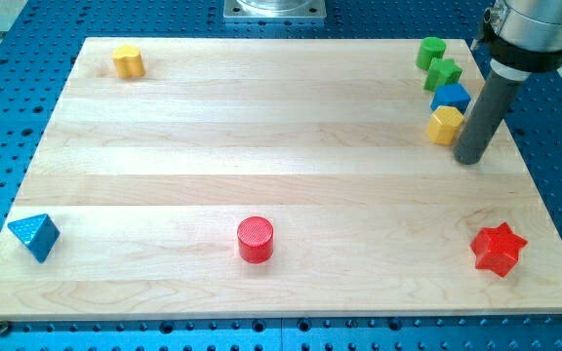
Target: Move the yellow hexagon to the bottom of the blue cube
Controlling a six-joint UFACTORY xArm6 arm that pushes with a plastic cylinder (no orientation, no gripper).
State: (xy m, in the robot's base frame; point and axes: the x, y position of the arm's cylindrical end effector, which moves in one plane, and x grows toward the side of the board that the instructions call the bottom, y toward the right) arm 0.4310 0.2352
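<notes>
The yellow hexagon (445, 126) lies near the board's upper right, touching the lower edge of the blue cube (451, 98). My tip (469, 159) rests on the board just right of and slightly below the yellow hexagon, very close to it. The dark rod rises from there toward the view's top right.
A green star-like block (443, 73) and a green block (431, 52) sit above the blue cube. A yellow block (128, 61) is at the upper left, a blue triangle (34, 235) at the lower left, a red cylinder (256, 239) at bottom centre, a red star (498, 249) at lower right.
</notes>
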